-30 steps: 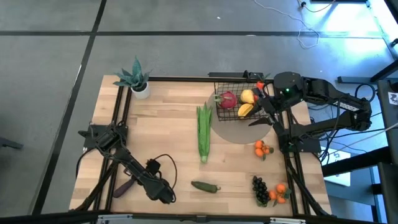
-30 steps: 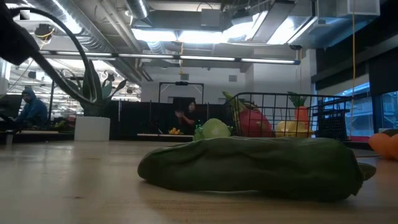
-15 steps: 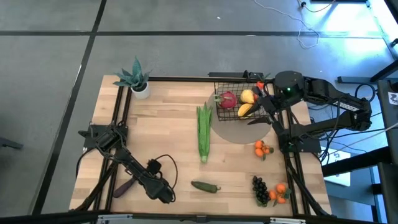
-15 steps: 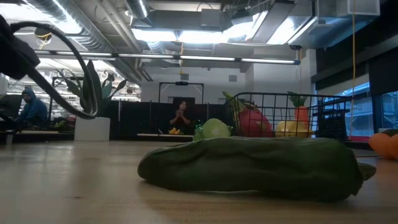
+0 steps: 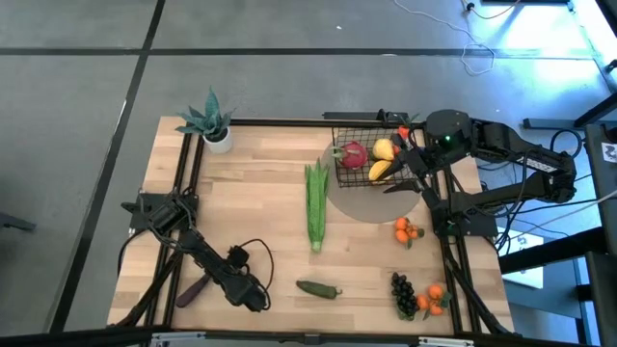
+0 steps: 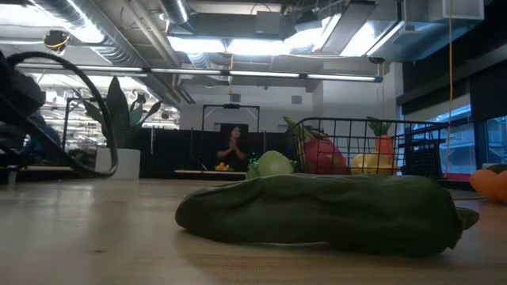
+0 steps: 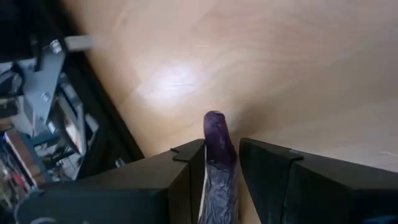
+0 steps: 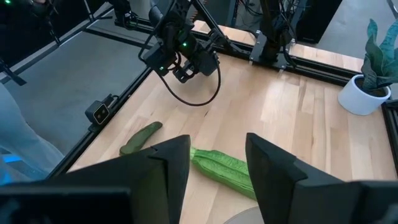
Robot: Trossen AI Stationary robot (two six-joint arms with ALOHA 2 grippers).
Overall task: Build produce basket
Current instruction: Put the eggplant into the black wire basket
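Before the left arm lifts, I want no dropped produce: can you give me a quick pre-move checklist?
1. Left end effector closed on the eggplant: not ok.
2. Eggplant off the table: cannot tell.
3. Basket has room beside the dragon fruit and pear: ok.
4. Right end effector clear of the basket: not ok, it hangs at its rim, open.
5. Corn lies between the arm and the basket: not ok.

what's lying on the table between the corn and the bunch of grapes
In the high view, one green pepper lies off the line between the corn and the grapes; otherwise bare wood.
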